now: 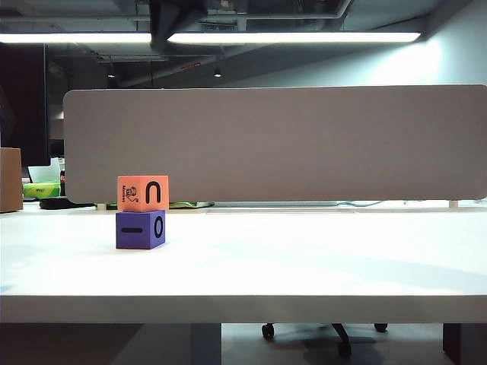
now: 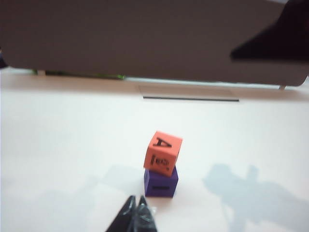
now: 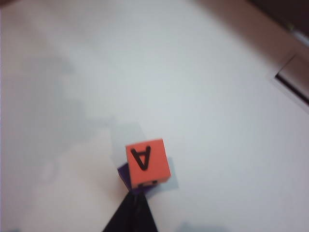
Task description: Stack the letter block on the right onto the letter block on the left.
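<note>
Both jaws shut and empty: right gripper (image 3: 131, 212) directly above the stack, left gripper (image 2: 136, 215) nearby, short of it on the near side. Orange block (image 1: 142, 193) stacked on purple block (image 1: 140, 230), toward the desk's (image 1: 319, 266) left edge, slightly twisted.

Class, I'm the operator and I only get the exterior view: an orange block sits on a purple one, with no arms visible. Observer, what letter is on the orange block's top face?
Observer: The orange block has a black A on top, seen in the right wrist view.
Operator: Where is the right gripper?
Observer: The right gripper is high above the stack, fingers shut, holding nothing.
Operator: And the left one?
Observer: The left gripper is on the near side of the purple block, apart from it, fingers together.
</note>
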`<action>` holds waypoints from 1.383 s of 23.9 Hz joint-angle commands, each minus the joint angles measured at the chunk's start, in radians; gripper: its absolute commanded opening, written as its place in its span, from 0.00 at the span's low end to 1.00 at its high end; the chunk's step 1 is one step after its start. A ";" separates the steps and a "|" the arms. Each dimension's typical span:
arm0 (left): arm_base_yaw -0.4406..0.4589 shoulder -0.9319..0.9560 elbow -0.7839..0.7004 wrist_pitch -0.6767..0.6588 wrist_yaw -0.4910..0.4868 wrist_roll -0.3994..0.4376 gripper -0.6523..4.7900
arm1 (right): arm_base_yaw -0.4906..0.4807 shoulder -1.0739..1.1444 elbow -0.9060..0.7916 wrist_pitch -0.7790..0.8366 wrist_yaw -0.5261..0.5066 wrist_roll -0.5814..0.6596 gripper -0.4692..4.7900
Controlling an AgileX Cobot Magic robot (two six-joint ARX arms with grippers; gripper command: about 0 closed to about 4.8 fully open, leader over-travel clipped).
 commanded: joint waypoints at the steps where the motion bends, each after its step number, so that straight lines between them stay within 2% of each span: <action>1: -0.002 0.000 0.006 -0.073 -0.003 0.001 0.11 | 0.032 -0.045 0.003 0.052 0.001 -0.019 0.08; 3: -0.002 0.000 0.006 -0.117 -0.002 0.005 0.11 | 0.056 -0.077 0.003 0.074 0.006 -0.029 0.08; 6: -0.002 -0.001 0.006 -0.146 0.021 0.054 0.11 | 0.078 -0.121 0.003 0.102 0.022 -0.041 0.08; 11: -0.002 -0.035 0.006 -0.140 0.047 0.052 0.11 | 0.080 -0.173 0.003 0.104 0.028 -0.045 0.08; 16: -0.002 -0.153 0.006 -0.155 0.043 0.042 0.11 | 0.079 -0.214 0.003 0.103 0.046 -0.070 0.08; 21: -0.002 -0.298 0.006 -0.234 0.034 0.042 0.11 | 0.079 -0.261 0.002 0.101 0.047 -0.082 0.08; 24: -0.002 -0.296 0.006 -0.271 0.034 0.042 0.11 | 0.079 -0.283 0.002 0.100 0.048 -0.089 0.08; 28: -0.001 -0.296 0.004 -0.294 0.011 0.047 0.11 | 0.080 -0.332 0.002 0.079 0.055 -0.100 0.08; 33: -0.002 -0.296 0.004 -0.291 -0.101 0.042 0.11 | 0.080 -0.433 0.002 0.017 0.099 -0.127 0.08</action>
